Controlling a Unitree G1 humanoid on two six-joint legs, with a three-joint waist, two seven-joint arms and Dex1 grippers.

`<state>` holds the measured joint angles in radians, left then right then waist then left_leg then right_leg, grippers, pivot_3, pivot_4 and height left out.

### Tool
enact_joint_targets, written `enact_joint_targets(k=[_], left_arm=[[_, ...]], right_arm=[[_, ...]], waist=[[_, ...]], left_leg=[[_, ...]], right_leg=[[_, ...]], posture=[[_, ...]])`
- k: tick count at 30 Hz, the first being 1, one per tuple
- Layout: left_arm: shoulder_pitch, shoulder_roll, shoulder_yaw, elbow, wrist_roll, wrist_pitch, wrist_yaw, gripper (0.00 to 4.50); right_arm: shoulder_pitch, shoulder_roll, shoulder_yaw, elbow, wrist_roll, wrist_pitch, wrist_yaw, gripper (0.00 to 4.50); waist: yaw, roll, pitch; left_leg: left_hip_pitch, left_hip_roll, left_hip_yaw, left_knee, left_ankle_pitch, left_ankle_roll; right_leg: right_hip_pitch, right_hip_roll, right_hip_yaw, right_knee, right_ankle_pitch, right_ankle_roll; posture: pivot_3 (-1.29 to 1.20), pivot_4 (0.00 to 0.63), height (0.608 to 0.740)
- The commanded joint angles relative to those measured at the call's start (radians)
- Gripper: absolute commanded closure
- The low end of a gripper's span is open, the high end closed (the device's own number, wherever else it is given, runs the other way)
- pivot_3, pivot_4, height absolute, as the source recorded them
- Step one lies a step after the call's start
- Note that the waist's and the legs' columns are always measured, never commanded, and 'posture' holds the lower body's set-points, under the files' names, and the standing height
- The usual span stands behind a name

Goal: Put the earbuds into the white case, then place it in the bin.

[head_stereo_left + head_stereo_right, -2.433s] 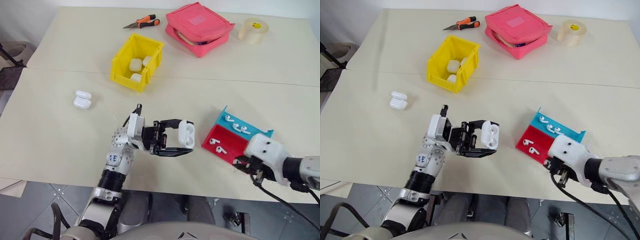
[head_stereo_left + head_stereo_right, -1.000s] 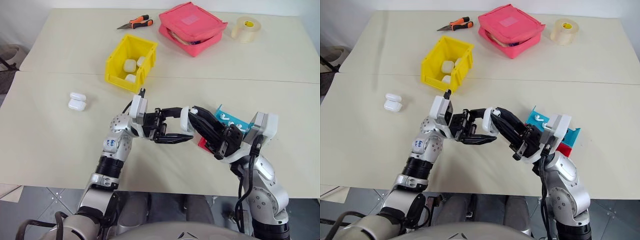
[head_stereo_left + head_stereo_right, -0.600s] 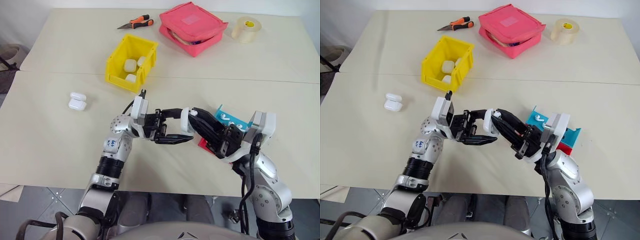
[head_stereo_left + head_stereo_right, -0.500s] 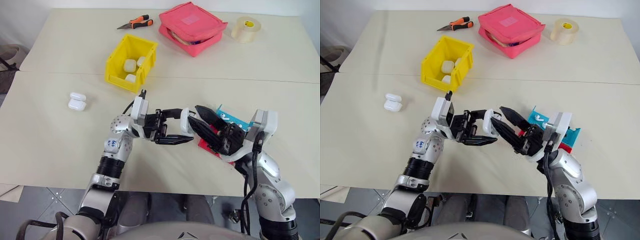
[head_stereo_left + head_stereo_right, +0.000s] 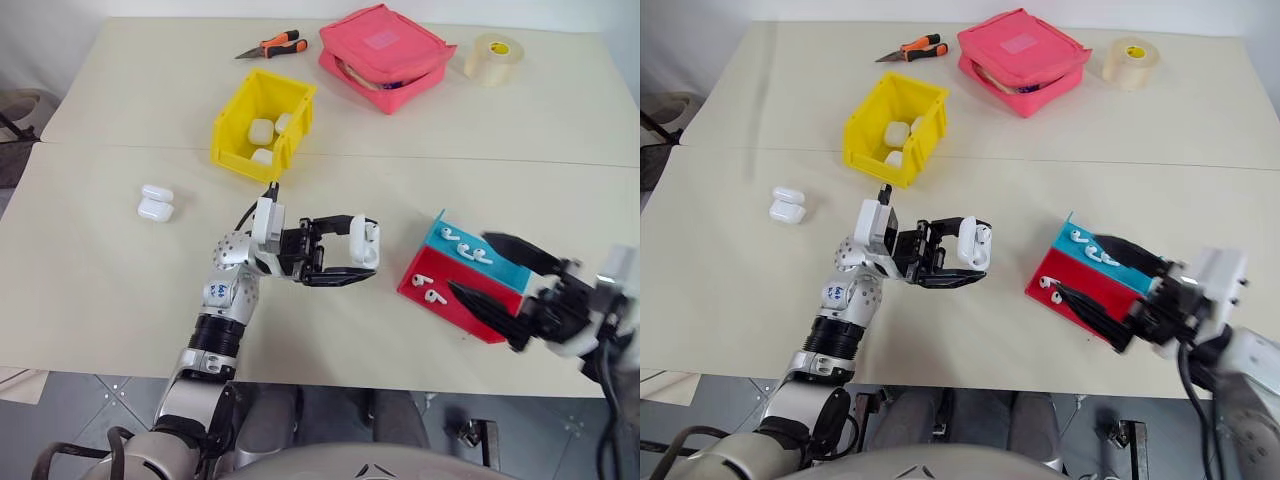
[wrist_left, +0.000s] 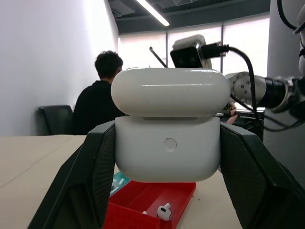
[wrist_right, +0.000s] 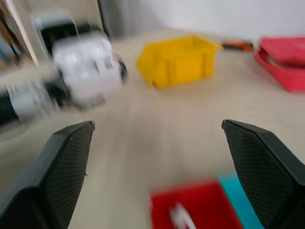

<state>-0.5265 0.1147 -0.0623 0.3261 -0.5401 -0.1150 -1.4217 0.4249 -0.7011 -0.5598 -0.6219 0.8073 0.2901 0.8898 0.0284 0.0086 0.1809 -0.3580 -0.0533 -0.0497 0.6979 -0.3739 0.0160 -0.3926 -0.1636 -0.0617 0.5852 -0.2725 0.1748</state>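
Mid-frame, the left gripper [image 5: 352,256] pinches the white case [image 5: 364,243], its lid open. At lower right, the right gripper [image 5: 492,272] hangs spread wide over the tray [image 5: 450,300] holding earbuds [image 5: 433,295]. The bin [image 5: 262,125] sits upper left.

Head views: bright, even overhead light, soft short shadows on the surface [image 5: 120,290], no harsh glare. My right arm is motion-smeared at lower right. Right wrist view blurred beyond the fingers; the bin [image 7: 178,59] still plainly recognisable. Left wrist view sharp up close, windows [image 6: 190,47] blown out behind, ceiling strip glaring.
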Motion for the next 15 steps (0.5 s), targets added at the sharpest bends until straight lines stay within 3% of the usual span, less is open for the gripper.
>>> enact_joint_targets(k=[1,9,15], left_arm=[[0.013,0.018,0.015,-0.010,0.002,-0.026,-0.008,1.69],[0.027,0.036,0.027,-0.021,0.002,-0.037,0.019,1.69],[0.033,0.017,0.021,-0.027,0.005,-0.051,0.043,1.69]], right_arm=[[0.068,-0.021,-0.106,0.058,-0.060,-0.071,0.103,0.01],[0.076,-0.077,-0.157,0.180,-0.114,-0.067,0.170,0.01],[-0.078,-0.274,-0.010,0.183,-0.174,0.173,0.072,0.01]], waist=[[-0.001,0.000,0.000],[-0.002,0.000,0.000],[-0.003,0.000,0.000]], left_leg=[[0.000,0.000,0.001,0.000,0.000,0.000],[0.002,0.001,0.001,0.000,0.000,0.000],[0.002,0.001,-0.005,0.000,0.000,0.000]], right_leg=[[0.000,0.000,0.001,0.000,0.000,0.000],[0.000,0.000,0.002,0.000,0.000,0.000],[0.000,0.000,0.003,0.000,0.000,0.000]], posture=[[0.00,0.150,0.740],[0.00,0.150,0.740],[0.00,0.150,0.740]])
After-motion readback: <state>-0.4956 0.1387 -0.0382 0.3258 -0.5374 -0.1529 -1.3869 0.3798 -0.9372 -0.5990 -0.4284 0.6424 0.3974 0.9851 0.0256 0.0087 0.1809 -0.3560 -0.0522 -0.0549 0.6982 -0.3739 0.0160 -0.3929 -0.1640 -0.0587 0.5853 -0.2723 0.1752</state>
